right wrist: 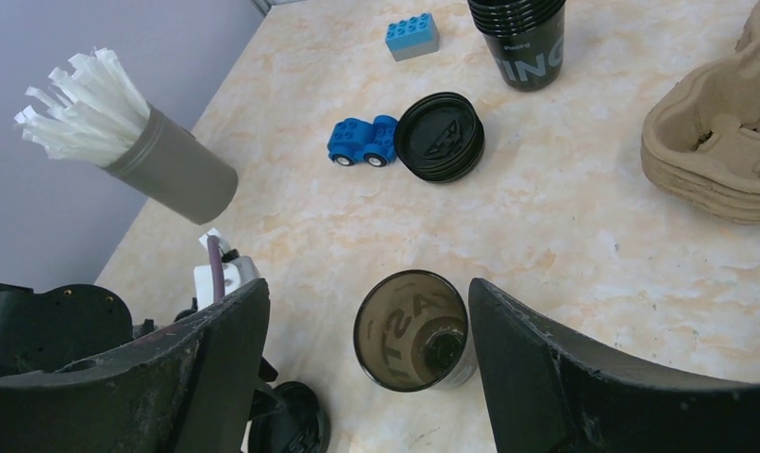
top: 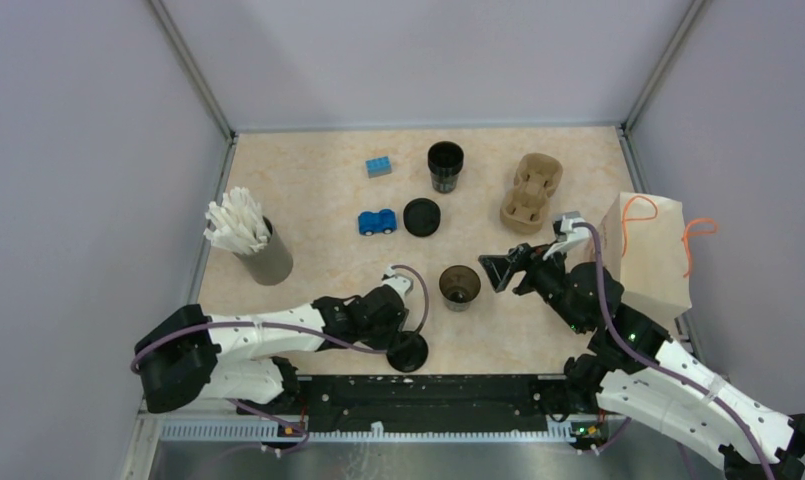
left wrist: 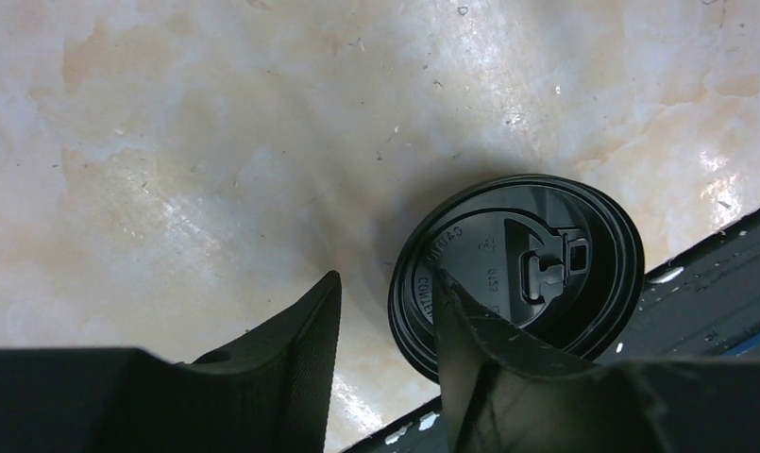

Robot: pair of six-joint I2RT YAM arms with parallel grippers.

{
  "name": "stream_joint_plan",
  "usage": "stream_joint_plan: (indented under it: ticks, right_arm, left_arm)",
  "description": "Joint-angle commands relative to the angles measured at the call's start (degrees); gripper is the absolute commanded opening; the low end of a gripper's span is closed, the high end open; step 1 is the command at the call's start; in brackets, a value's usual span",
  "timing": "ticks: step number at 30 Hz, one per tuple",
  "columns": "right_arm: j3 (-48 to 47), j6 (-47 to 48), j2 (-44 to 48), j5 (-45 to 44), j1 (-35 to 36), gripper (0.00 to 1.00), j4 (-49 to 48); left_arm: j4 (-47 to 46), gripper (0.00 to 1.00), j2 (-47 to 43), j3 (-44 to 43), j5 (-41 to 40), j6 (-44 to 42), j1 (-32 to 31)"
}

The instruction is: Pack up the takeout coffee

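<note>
Black lid (left wrist: 546, 236) partly under half-open left end effector (left wrist: 387, 279), right end effector (right wrist: 368, 285) wide open, empty

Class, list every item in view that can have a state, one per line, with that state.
Cup: upright, no lid.
Loose lid: lying flat, off the cup.
Left gripper: open, over the loose lid's edge.
Right gripper: open, holding nothing.
Cup stack: upright, nested.
Lid stack: lying flat.
Carrier: empty.
</note>
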State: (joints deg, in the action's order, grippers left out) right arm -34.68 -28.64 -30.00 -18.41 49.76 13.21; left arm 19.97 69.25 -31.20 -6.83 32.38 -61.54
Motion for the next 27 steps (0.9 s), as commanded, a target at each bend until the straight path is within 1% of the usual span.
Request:
stream_joint_plan:
  ticks: [1, 2, 5, 7, 9, 10, 11, 14, 16, 19, 20, 21, 24, 27]
  right_arm:
    - [-1.75, 0.5, 0.1, -0.47, 0.34, 0.76, -0.64]
    - [-1.6, 0.75, 0.14, -0.26, 0.34, 0.76, -0.63]
    - [-0.99, 1.8, 0.21, 0.44, 0.34, 0.76, -1.32]
    - [-0.58, 3.18, 0.33, 1.91, 0.34, 0.76, -2.58]
    - [0.04, 5.23, 0.48, 4.04, 0.34, 0.77, -5.14]
    - [0.44, 6.47, 0.53, 5.14, 0.34, 0.78, -7.01]
    - [0.87, 7.73, 0.48, 6.35, 0.38, 0.79, -8.92]
    - [3.04, 13.39, 0.57, 10.5, 0.34, 0.8, -17.41]
    - [5.47, 18.16, 0.53, 14.8, 0.35, 0.82, -24.04]
    - [9.69, 26.0, 0.61, 24.3, 0.34, 0.84, -36.58]
    - [11.4, 27.92, 0.75, 26.79, 0.34, 0.85, -42.51]
    - [12.95, 30.94, 0.85, 29.04, 0.36, 0.87, -46.48]
    - [16.58, 36.83, 1.02, 35.81, 0.34, 0.91, -57.9]
    - [18.81, 43.08, 0.3, 44.52, 0.34, 0.93, -64.96]
  left_arm:
    - [-3.6, 0.42, 2.38, 0.68, -0.3, 0.28, 0.15]
    - [-4.1, 0.36, 2.87, 0.69, -0.29, 0.11, 0.16]
    - [-4.67, 0.14, 3.71, 0.35, -0.52, -0.04, 0.22]
    - [-4.66, 0.05, 2.92, -0.21, 0.1, 0.04, 0.66]
    - [-5.02, 0.01, 0.7, -0.86, 2.94, -0.23, 2.77]
    - [-5.55, 0.0, -0.9, -1.14, 5.42, -0.48, 4.6]
    - [-6.12, 0.0, -2.58, -1.36, 10.0, -0.7, 7.36]
    - [-8.62, 0.0, -8.85, -1.87, 23.27, 0.0, 17.76]
    - [-10.2, 0.0, -12.98, -2.9, 29.35, 1.48, 23.51]
    - [-9.11, 0.0, -14.89, -8.19, 36.96, 3.28, 28.01]
    - [-8.85, 0.0, -15.07, -9.66, 39.34, 4.12, 28.98]
    - [-9.24, 0.0, -15.42, -10.79, 41.61, 5.57, 29.95]
    - [-16.8, 0.0, -16.72, -11.43, 50.47, 13.1, 32.88]
    - [-28.18, 0.0, -17.05, -10.39, 57.03, 23.55, 34.58]
